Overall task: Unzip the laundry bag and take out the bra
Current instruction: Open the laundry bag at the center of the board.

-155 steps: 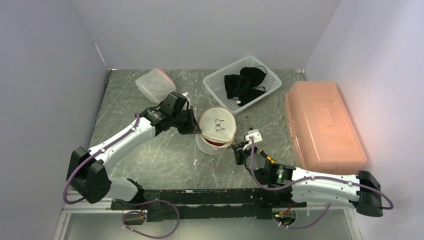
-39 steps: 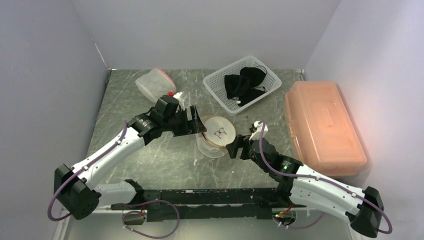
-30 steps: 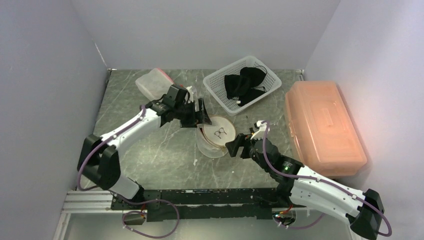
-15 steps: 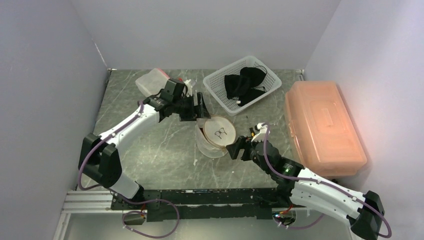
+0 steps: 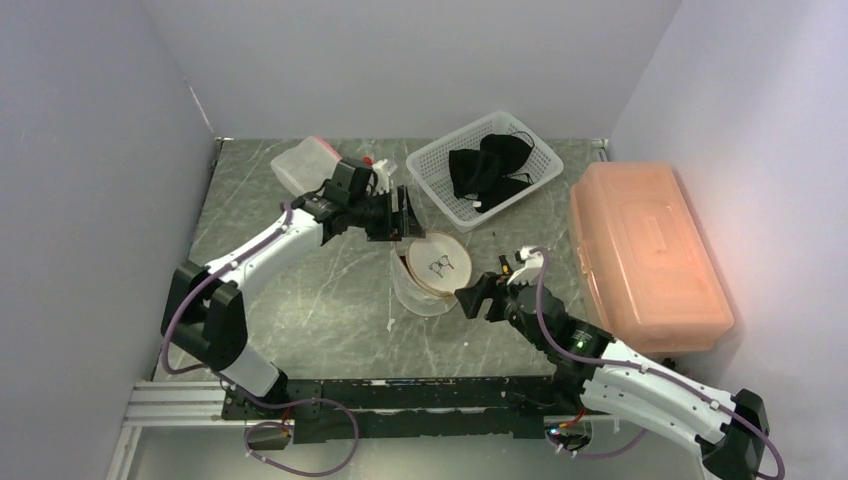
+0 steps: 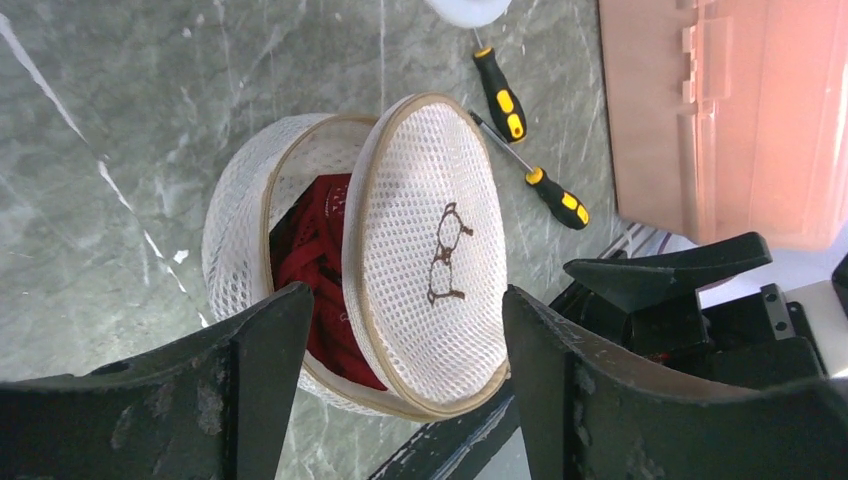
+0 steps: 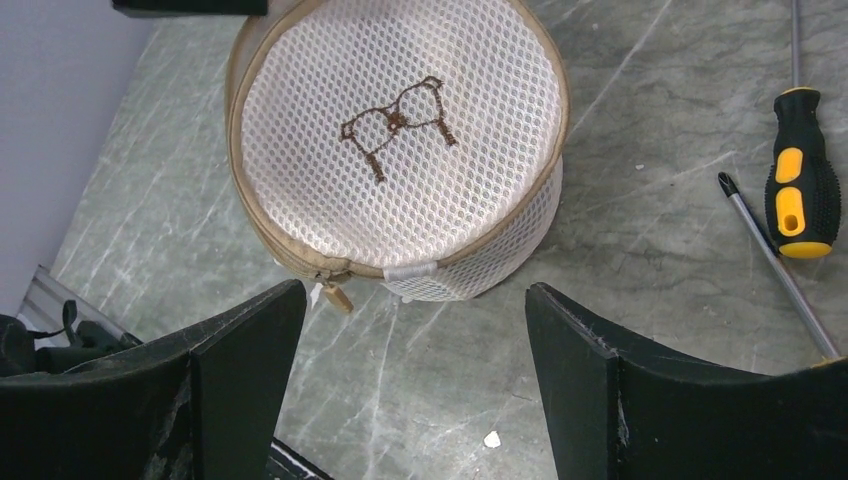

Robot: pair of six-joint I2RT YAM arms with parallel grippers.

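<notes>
The laundry bag [image 5: 432,272] is a round white mesh pouch with tan zipper trim, lying mid-table. Its lid [image 6: 425,240], marked with a brown bra drawing, stands part-way up on the far side. The red bra [image 6: 320,260] shows through that gap. The tan zipper pull [image 7: 337,297] hangs at the bag's near side. My left gripper [image 5: 405,212] hovers open just beyond the bag, with nothing between its fingers [image 6: 260,370]. Just near the bag, my right gripper [image 5: 470,298] is open and empty, facing the zipper pull.
A white basket [image 5: 425,165] holding black garments sits at the back. An orange plastic box [image 5: 645,255] fills the right side. A clear container with a pink lid [image 5: 310,165] stands back left. Two yellow-and-black screwdrivers [image 6: 500,85] [image 6: 540,185] lie right of the bag.
My left gripper has pulled back from the bag's far-left side toward the rear and opened wide. The right gripper has barely shifted.
</notes>
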